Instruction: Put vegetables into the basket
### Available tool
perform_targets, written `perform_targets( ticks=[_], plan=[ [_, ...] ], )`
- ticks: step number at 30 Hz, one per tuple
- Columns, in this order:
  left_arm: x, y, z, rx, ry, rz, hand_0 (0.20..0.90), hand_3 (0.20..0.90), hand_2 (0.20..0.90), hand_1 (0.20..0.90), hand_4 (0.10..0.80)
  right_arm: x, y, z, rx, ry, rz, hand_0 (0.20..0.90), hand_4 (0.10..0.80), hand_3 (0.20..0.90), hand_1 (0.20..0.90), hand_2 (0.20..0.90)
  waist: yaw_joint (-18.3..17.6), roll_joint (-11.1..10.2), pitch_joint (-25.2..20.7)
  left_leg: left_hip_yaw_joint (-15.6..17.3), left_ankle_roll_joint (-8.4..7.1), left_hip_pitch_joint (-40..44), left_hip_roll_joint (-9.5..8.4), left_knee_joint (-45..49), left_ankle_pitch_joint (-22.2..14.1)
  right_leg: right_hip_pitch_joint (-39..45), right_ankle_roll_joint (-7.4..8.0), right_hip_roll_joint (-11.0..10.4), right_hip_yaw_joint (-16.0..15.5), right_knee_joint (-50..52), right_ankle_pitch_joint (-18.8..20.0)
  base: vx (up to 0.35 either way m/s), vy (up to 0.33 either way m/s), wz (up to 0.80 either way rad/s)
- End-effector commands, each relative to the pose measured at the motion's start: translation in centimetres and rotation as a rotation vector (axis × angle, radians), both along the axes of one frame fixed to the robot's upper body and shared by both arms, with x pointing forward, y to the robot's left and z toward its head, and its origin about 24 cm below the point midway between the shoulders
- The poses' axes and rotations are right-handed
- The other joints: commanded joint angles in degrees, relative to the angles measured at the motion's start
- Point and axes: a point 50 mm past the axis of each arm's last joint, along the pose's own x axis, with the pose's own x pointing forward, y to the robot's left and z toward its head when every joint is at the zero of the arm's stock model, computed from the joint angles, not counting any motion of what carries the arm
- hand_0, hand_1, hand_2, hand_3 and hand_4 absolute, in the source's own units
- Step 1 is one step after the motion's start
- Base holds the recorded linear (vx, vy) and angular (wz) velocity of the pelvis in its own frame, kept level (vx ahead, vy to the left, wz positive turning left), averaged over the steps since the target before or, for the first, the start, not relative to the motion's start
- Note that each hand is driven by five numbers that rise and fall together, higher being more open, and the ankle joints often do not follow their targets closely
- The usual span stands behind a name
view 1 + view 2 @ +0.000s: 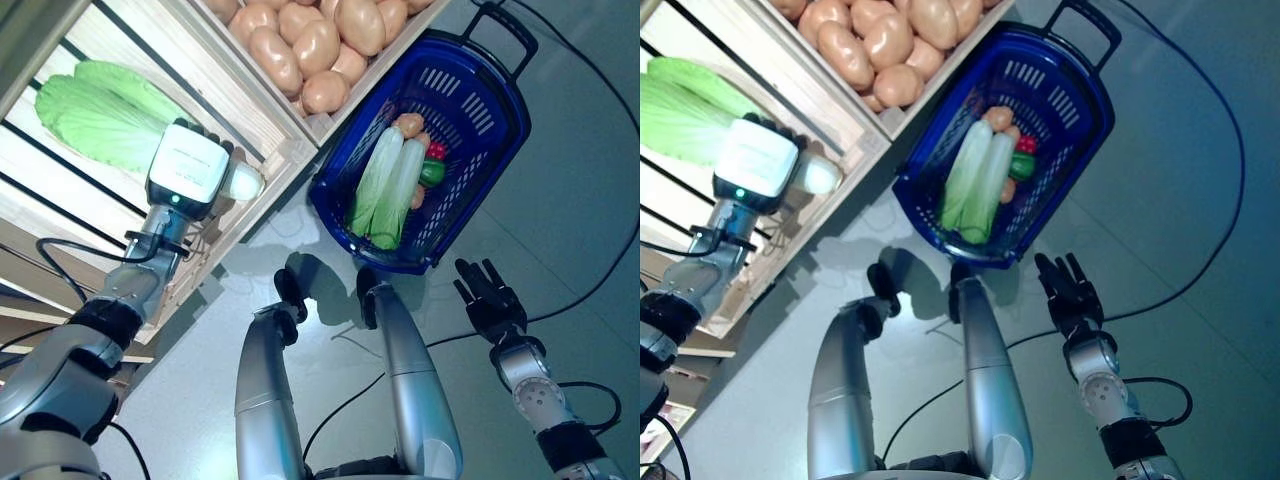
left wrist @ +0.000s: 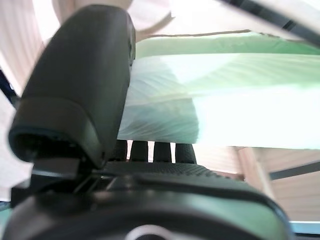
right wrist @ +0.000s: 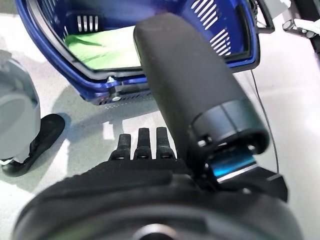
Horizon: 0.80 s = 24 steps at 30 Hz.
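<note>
My left hand [image 1: 188, 166] reaches into the wooden stand's slatted crate [image 1: 250, 110] and is curled round a long green-and-white cabbage [image 1: 95, 112] near its white stem end. In the left wrist view the thumb [image 2: 80, 90] lies over the cabbage [image 2: 225, 100] and the fingers pass under it. The blue basket [image 1: 515, 110] stands on the floor and holds long cabbages [image 1: 385, 185], a few potatoes, and a red [image 1: 437, 150] and a green pepper [image 1: 432, 172]. My right hand [image 1: 488, 296] is open, fingers straight, over the floor just outside the basket's near rim [image 3: 60, 65].
A crate of potatoes [image 1: 310, 45] stands right beside the basket's left rim. The basket's black handle [image 1: 505, 25] lies at its far end. Grey floor [image 1: 580, 200] stretches to the right of the basket.
</note>
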Motion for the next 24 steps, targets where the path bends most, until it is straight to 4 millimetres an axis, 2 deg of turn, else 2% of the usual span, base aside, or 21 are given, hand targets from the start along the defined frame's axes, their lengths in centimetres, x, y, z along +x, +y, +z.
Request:
perform_targets(
  ticks=[1,6,7,10,13,17,21,23,24],
  plan=[
    [-0.5,2.0,4.3,-0.044,-0.21,0.027,0.3,0.3,0.3,0.3,0.4,-0.4,-0.6,2.6,-0.006,-0.162,-0.051,0.9,0.8,0.9,0.9,0.9,0.42,-2.08,-0.16,-1.9,-2.7,7.5,0.54,-2.48,-3.4,8.31,0.5,0.42,-1.11,-12.86,8.94,-0.004,-0.102,0.05],
    [-1.0,2.1,3.8,-0.135,-0.244,-0.041,0.3,0.3,0.3,0.3,0.4,-0.3,0.7,1.9,-0.009,-0.144,-0.024,0.9,0.8,0.9,0.9,0.9,1.33,-2.3,-0.2,-1.6,-4.49,15.95,-0.64,-10.83,0.52,17.63,0.64,0.49,-2.18,-21.05,10.5,-0.027,-0.084,0.1],
    [-1.3,2.0,3.3,-0.179,-0.25,-0.065,0.3,0.3,0.3,0.3,0.4,-0.4,1.1,1.7,-0.013,-0.143,-0.012,0.9,0.8,0.9,0.9,0.9,1.66,-2.28,-1.06,-0.91,-4.28,17.89,-0.97,-14.55,3.2,19.63,0.21,0.44,-2.78,-24.11,12.13,-0.07,-0.055,0.09],
    [-1.8,1.7,2.4,-0.219,-0.257,-0.118,0.3,0.3,0.3,0.3,0.4,-0.5,1.6,1.3,-0.006,-0.136,-0.001,0.9,0.8,0.9,0.9,0.9,2.18,-2.05,-2.63,-0.6,-4.64,20.8,-1.38,-18.14,4.49,22.87,0.1,0.34,-3.25,-27.21,12.28,-0.02,-0.043,0.05],
    [-3.0,1.2,0.7,-0.377,-0.307,-0.192,0.3,0.3,0.3,0.3,0.4,-0.7,2.4,0.4,-0.001,-0.128,0.007,0.9,0.8,0.9,0.9,0.9,3.35,-1.35,-5.22,-0.96,-5.13,25.94,-1.8,-24.14,6.42,28.7,-0.06,0.26,-3.7,-32.56,12.54,0.014,-0.041,0.08],
    [-5.4,1.3,-1.1,-0.593,-0.396,-0.234,0.3,0.3,0.3,0.3,0.4,-1.5,2.7,-0.5,-0.009,-0.109,-0.02,0.9,0.8,0.9,0.9,0.9,5.15,-0.58,-8.5,-2.14,-5.23,32.2,-2.94,-32.03,8.54,35.11,0.48,0.26,-4.56,-39.18,13.72,0.062,-0.036,0.06],
    [-8.0,1.3,-2.3,-0.717,-0.497,-0.252,0.3,0.3,0.3,0.3,0.4,-2.5,2.4,-1.0,-0.029,-0.092,-0.061,0.9,0.8,0.9,0.9,0.9,6.78,-0.38,-12.08,-2.69,-5.18,37.64,-3.71,-38.52,9.87,41.31,1.3,-0.18,-6.44,-45.73,15.45,0.088,-0.015,0.17],
    [-9.5,1.1,-2.4,-0.912,-0.557,-0.303,0.3,0.3,0.3,0.3,0.4,-3.2,2.1,-1.2,-0.042,-0.092,-0.082,0.9,0.8,0.9,0.9,0.9,7.55,-0.25,-14.08,-3.09,-5.12,40.44,-4.04,-41.12,10.03,44.2,1.49,-0.03,-7.18,-47.85,15.59,0.129,0.007,0.14],
    [-10.2,0.8,-2.6,-0.947,-0.59,-0.315,0.3,0.3,0.3,0.3,0.4,-3.6,2.1,-1.5,-0.042,-0.084,-0.09,0.9,0.8,0.9,0.9,0.9,7.89,-0.36,-14.76,-3.38,-5.08,41.63,-4.14,-42.01,9.85,45.42,1.56,0.04,-7.36,-48.67,15.48,0.129,0.0,0.2]
  ],
)
